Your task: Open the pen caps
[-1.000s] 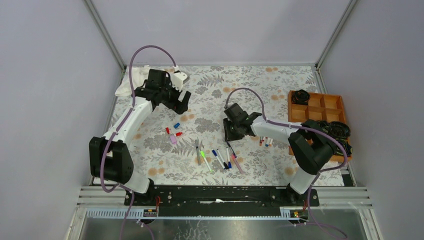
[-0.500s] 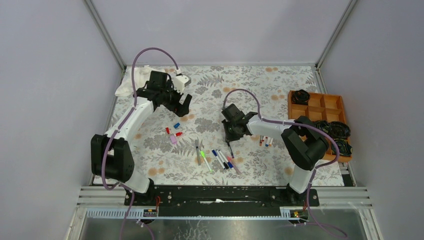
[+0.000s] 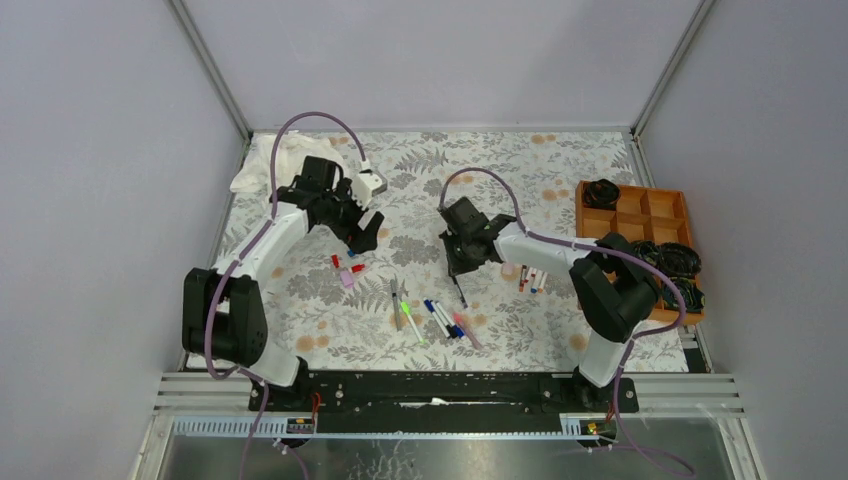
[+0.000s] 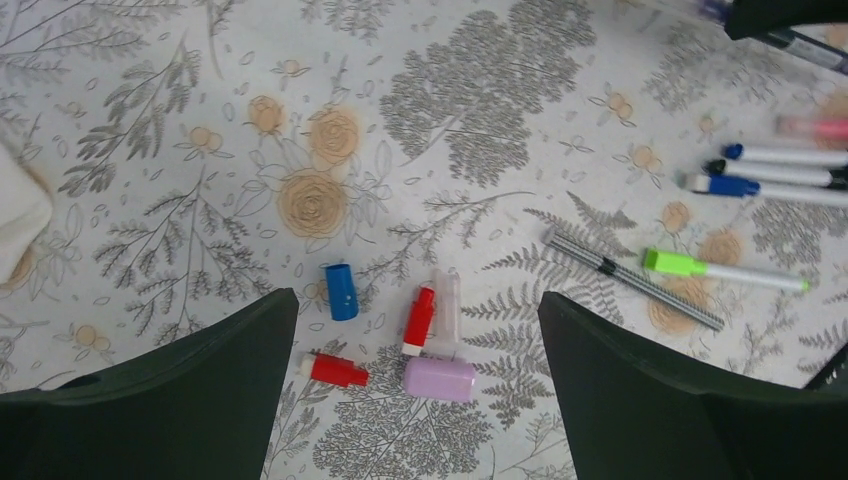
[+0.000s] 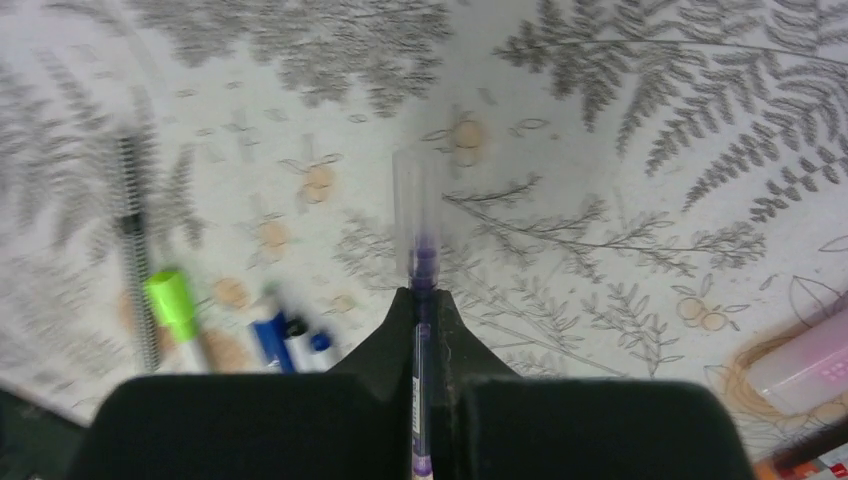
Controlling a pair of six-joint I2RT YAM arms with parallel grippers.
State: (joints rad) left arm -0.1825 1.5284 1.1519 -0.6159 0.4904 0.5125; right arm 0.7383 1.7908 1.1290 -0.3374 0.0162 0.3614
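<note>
**A:** A floral-printed tabletop (image 3: 560, 170) sits between plain grey walls (image 3: 430, 60). How is the left arm (image 3: 265, 235) posed?

**B:** It rises from its base at the 7 o'clock edge. The forearm reaches toward 1 o'clock and the wrist bends down. The left gripper (image 3: 366, 238) hangs with its fingers spread wide, touching nothing.

**A:** What lies beneath it?

**B:** The pen caps (image 3: 346, 266), at 9 o'clock from the tabletop's middle. The left wrist view shows a blue cap (image 4: 341, 291), two red caps (image 4: 419, 320) lying apart, and a lilac cap (image 4: 440, 379). A clear cap (image 4: 447, 300) lies right alongside one of the red ones.

**A:** And the right arm (image 3: 545, 255)?

**B:** Its elbow is at 4 o'clock and the forearm runs toward 10 o'clock, ending near the middle. The right gripper (image 5: 422, 300) points downward, its fingers pressed together on a purple-tipped pen (image 5: 421, 265). The pen sticks out past the fingertips toward the tabletop, and its far end is too blurred to make out.

**A:** Where are the other pens?

**B:** A row of pens (image 3: 440, 318) lies at 6 o'clock, with a green-ended pen (image 4: 720, 270) among them. A few more lie at 4 o'clock, near the wooden tray (image 3: 632, 188) at 3 o'clock. A white cloth (image 3: 250, 178) is bunched at 10 o'clock.
</note>
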